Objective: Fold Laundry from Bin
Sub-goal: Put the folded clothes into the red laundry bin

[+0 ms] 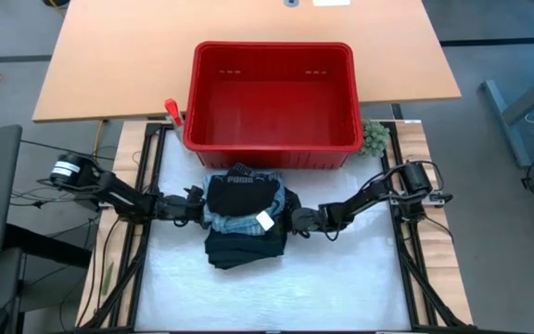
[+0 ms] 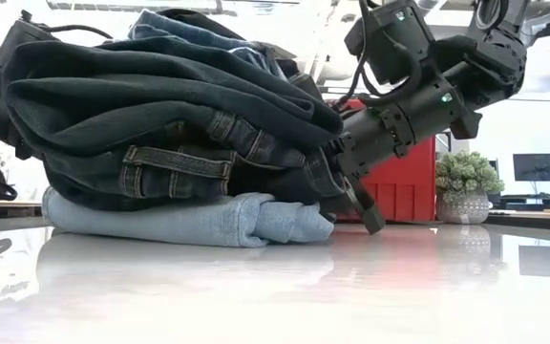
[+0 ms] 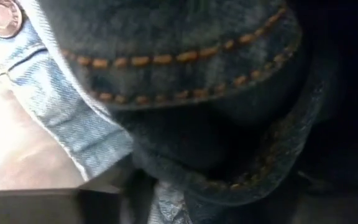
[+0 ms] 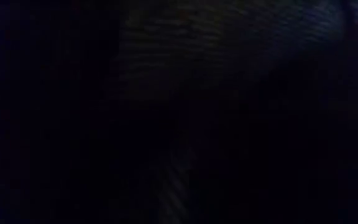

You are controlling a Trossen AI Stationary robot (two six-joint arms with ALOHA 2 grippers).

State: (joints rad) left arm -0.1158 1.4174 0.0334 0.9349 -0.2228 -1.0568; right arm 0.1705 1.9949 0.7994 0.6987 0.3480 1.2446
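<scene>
One laundry stack by one bin. Left end effector and right end effector flank it; grips: can't tell. Worktop edge open.

The desk has a white, glossy top, and directly on it lies the laundry — a folded stack with a light blue piece at the bottom (dark denim above it). Behind the stack stands the bin — red, open — beside a small green fuzzy lump.
</scene>
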